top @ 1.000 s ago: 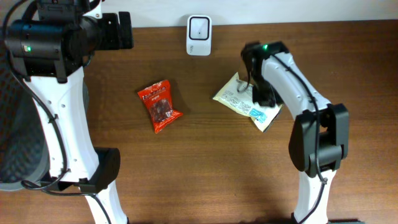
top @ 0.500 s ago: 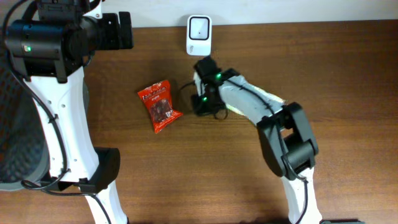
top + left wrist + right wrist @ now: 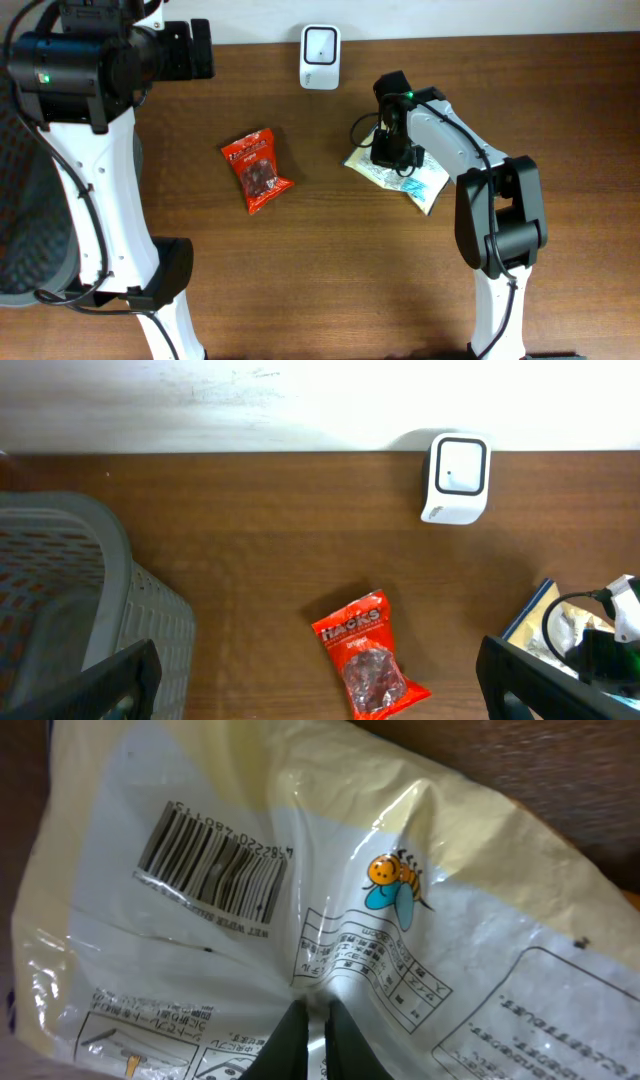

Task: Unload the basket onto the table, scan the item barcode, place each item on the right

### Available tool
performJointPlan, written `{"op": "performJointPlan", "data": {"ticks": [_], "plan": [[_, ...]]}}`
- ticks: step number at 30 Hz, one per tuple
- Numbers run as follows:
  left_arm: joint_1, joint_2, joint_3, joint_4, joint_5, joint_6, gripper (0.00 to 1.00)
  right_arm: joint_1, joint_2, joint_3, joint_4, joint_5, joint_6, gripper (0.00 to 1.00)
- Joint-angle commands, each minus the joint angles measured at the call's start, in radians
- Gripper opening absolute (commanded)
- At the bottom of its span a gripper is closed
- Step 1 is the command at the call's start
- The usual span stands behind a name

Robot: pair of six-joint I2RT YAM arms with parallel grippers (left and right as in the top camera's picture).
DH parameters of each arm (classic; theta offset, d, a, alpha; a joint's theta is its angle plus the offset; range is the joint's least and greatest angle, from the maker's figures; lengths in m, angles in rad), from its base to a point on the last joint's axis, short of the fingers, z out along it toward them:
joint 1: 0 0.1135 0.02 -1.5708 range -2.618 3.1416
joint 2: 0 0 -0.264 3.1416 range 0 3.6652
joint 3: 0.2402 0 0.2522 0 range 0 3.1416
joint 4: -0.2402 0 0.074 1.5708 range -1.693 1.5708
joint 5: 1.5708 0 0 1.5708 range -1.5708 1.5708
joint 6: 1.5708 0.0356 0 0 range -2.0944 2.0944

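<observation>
R gripper (image 3: 309, 1025) cropped, pinching pouch (image 3: 200, 950).

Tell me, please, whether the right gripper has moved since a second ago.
Yes. The right gripper has shifted left, nearer the white scanner, and now pinches the pale packet.

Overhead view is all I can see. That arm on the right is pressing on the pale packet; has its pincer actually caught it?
Observer: Yes. The right wrist view shows the right pincer shut, pinching a fold of the pale packet.
Operator: Does the packet have a barcode?
Observer: Yes, a barcode faces that camera, left of a small bee picture.
Operator: And the other arm?
Observer: In the left wrist view the left pincer stands wide open, holding nothing.
</observation>
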State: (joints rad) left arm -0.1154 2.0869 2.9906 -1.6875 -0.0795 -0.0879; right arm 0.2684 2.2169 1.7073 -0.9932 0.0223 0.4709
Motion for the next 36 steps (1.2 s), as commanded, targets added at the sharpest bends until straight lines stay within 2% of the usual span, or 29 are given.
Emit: {"op": "performJointPlan", "data": {"ticks": [1,4,5,6,9,11,13,14,17,19,20,24,29,31,32,33,36], "plan": [[0.002,-0.01,0.007,0.0,-0.004,-0.002,0.99,-0.046,0.027,-0.036,-0.094,0.169,-0.194,0.08],[0.002,-0.01,0.007,0.0,-0.004,-0.002,0.99,-0.099,0.001,0.038,-0.202,0.117,-0.217,0.04],[0.002,-0.01,0.007,0.0,-0.004,-0.002,0.99,-0.1,-0.012,0.071,-0.207,0.015,-0.329,0.08],[0.002,-0.01,0.007,0.0,-0.004,-0.002,0.99,-0.096,-0.012,0.09,-0.207,-0.027,-0.37,0.1],[0.002,-0.01,0.007,0.0,-0.004,-0.002,0.99,-0.096,-0.01,0.095,-0.158,-0.022,-0.354,0.11],[0.002,-0.01,0.007,0.0,-0.004,-0.002,0.99,-0.103,-0.01,0.095,-0.124,0.059,-0.267,0.11],[0.002,-0.01,0.007,0.0,-0.004,-0.002,0.99,-0.105,-0.008,0.068,-0.068,0.06,-0.269,0.11],[0.002,-0.01,0.007,0.0,-0.004,-0.002,0.99,-0.1,0.003,0.03,-0.021,0.029,-0.29,0.19],[0.002,-0.01,0.007,0.0,-0.004,-0.002,0.99,-0.059,0.015,-0.038,0.09,-0.341,-0.398,0.21],[0.002,-0.01,0.007,0.0,-0.004,-0.002,0.99,0.014,0.015,-0.042,0.126,-0.421,-0.441,0.24],[0.002,-0.01,0.007,0.0,-0.004,-0.002,0.99,0.053,0.015,-0.042,0.13,-0.424,-0.441,0.28],[0.002,-0.01,0.007,0.0,-0.004,-0.002,0.99,0.184,0.01,-0.002,0.132,-0.434,-0.436,0.28],[0.002,-0.01,0.007,0.0,-0.004,-0.002,0.99,0.026,-0.012,0.302,-0.161,-0.295,-0.358,0.29],[0.002,-0.01,0.007,0.0,-0.004,-0.002,0.99,-0.058,-0.003,0.285,-0.224,-0.294,-0.359,0.28],[0.002,-0.01,0.007,0.0,-0.004,-0.002,0.99,-0.073,0.002,0.27,-0.23,-0.294,-0.359,0.23],[0.002,-0.01,0.007,0.0,-0.004,-0.002,0.99,-0.084,0.002,0.236,-0.219,-0.292,-0.359,0.22],[0.002,-0.01,0.007,0.0,-0.004,-0.002,0.99,-0.092,0.002,0.021,-0.07,-0.143,-0.356,0.23]]}}
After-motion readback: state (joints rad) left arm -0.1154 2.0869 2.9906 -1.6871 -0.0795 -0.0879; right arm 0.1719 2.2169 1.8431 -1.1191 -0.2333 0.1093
